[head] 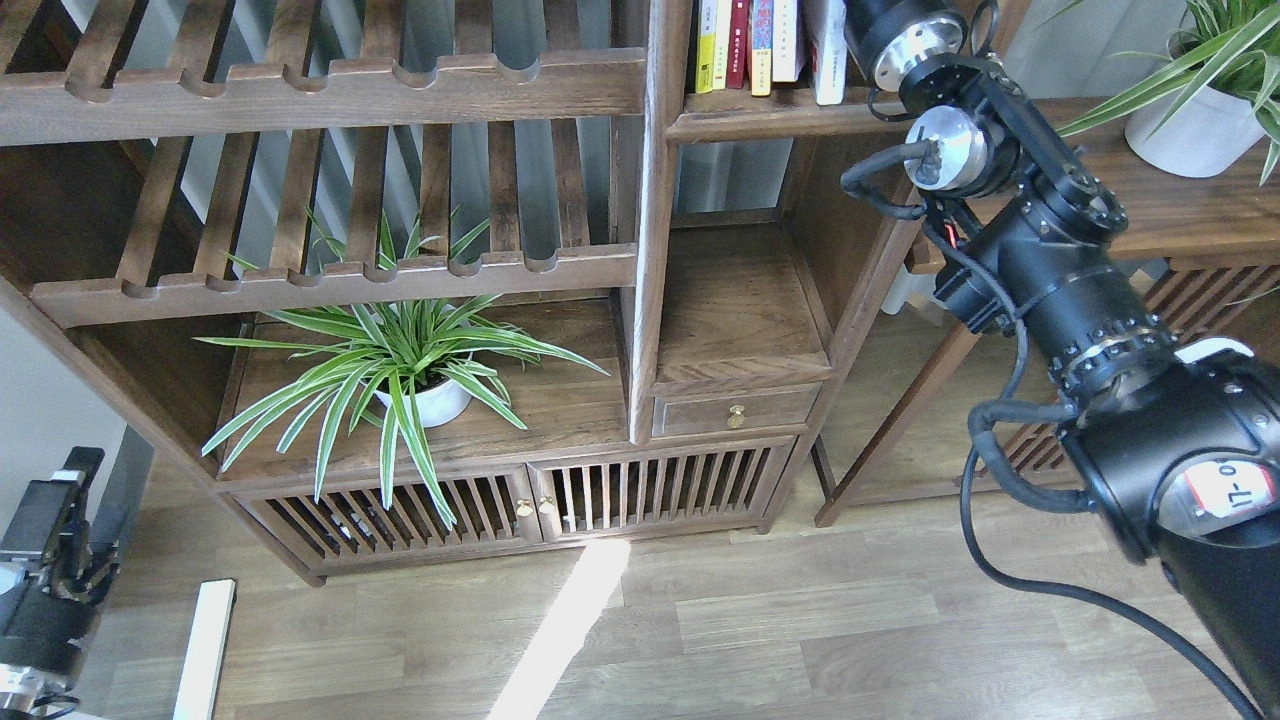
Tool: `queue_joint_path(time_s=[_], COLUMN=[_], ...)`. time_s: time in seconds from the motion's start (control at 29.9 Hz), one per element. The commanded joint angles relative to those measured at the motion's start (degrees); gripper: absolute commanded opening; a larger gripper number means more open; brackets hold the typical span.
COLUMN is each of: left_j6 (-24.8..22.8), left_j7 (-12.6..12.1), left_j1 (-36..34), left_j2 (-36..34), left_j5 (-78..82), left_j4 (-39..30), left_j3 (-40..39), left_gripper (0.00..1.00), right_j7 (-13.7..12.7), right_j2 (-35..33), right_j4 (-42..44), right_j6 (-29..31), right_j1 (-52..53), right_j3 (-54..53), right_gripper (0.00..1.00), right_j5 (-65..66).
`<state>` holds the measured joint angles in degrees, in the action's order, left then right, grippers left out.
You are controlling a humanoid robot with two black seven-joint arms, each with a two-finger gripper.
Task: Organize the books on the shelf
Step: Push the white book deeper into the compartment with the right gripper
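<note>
Several books (760, 45) stand upright in a row on the upper board of the narrow dark-brown shelf (770, 125), cut off by the top edge. The rightmost is a white book (828, 55); next to it are a yellow-and-blue spine, a dark red spine (738, 40) and a yellow one. My right arm (1040, 260) reaches up from the lower right, and its wrist (900, 35) is right beside the white book. Its gripper lies past the top edge. My left gripper (60, 485) hangs low at the far left, dark and partly cut off.
Below the books is an empty narrow compartment (740, 310) over a small drawer (735, 412). Slatted racks (330, 180) fill the left. A white plant pot (420, 400) stands on the wide board. A second potted plant (1190, 130) stands on a side table at the right.
</note>
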<state>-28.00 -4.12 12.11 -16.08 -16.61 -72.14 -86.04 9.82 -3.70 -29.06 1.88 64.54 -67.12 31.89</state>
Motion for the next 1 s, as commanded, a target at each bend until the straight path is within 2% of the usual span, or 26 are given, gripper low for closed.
queue_joint_path(time_s=[0.0,0.2,0.37,0.77,0.87,0.97], left_j6=[0.0,0.0,0.0,0.0,0.0,0.0], left_j7=[0.0,-0.1,-0.1,-0.1,-0.1,-0.2], left_j1=[-0.1,-0.1,-0.1,0.0,0.0,0.1], left_j2=[-0.1,-0.1,-0.1,-0.1,-0.1,-0.1], left_j5=[0.0,0.0,-0.1,-0.1,-0.1,-0.1], left_j4=[0.0,0.0,0.0,0.0,0.0,0.0], left_j3=[0.0,0.3,0.3,0.3,0.3,0.3], left_gripper=[0.98,0.98,0.98,0.98,0.98,0.98], right_j7=[-0.2,-0.3,-0.2,-0.2,-0.6,-2.2], right_j2=[-0.4,-0.7,-0.7,-3.4,-5.1,-5.6], right_j4=[-2.1,-6.2,-7.6,-8.6,-11.4,-15.5], right_j6=[-1.3,-1.6,-2.0,-2.8,-2.8,-2.8], right_j1=[0.1,-4.6,-8.9,-6.9,-7.6,-9.3], right_j3=[0.0,0.5,0.9,-0.2,-0.3,-0.4], right_gripper=[0.56,0.61,0.61,0.64,0.64,0.64], right_j5=[-0.1,-0.1,-0.1,-0.2,-0.4,-0.8])
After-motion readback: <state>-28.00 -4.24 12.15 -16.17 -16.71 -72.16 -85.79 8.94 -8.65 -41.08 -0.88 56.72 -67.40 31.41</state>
